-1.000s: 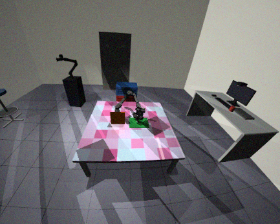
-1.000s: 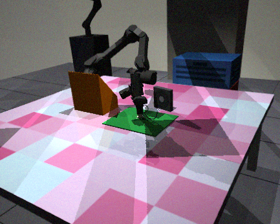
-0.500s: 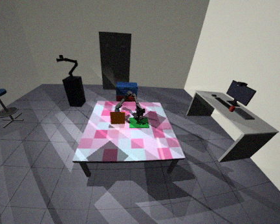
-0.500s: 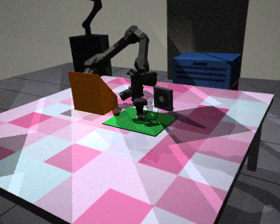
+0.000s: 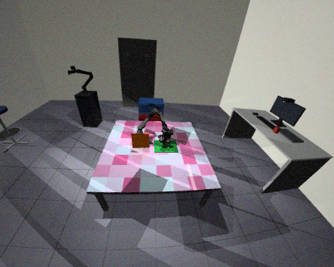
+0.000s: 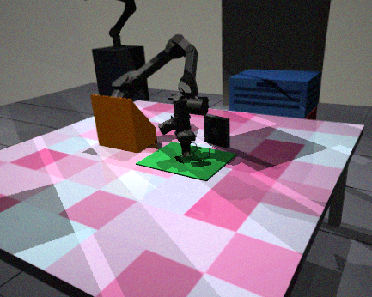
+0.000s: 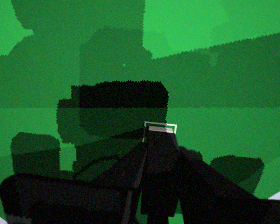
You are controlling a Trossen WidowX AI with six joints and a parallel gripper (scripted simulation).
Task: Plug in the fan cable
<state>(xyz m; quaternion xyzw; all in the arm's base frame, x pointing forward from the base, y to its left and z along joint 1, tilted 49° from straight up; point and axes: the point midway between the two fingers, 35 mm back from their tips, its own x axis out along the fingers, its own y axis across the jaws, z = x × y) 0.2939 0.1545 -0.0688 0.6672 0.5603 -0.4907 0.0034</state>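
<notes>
The green board (image 5: 174, 150) (image 6: 207, 173) (image 7: 192, 20) lies flat on the table. The four-pin header (image 7: 160, 123) shows as a small pale outline in the wrist view, directly at the fingertips; its near side is hidden. My gripper (image 5: 166, 147) (image 6: 186, 154) (image 7: 161, 142) points down, low over the board, and is shut on the dark cable plug, which barely stands out from the fingers. How deep the plug sits in the header cannot be told. The black fan (image 6: 217, 131) stands upright behind the board, with its thin cable looping toward the fingertips.
An orange block with a slanted side (image 5: 140, 140) (image 6: 117, 124) stands left of the board, near the arm. A blue box (image 5: 151, 105) (image 6: 273, 92) is behind the table. Hard shadows cross the board and darken the area around the fingers.
</notes>
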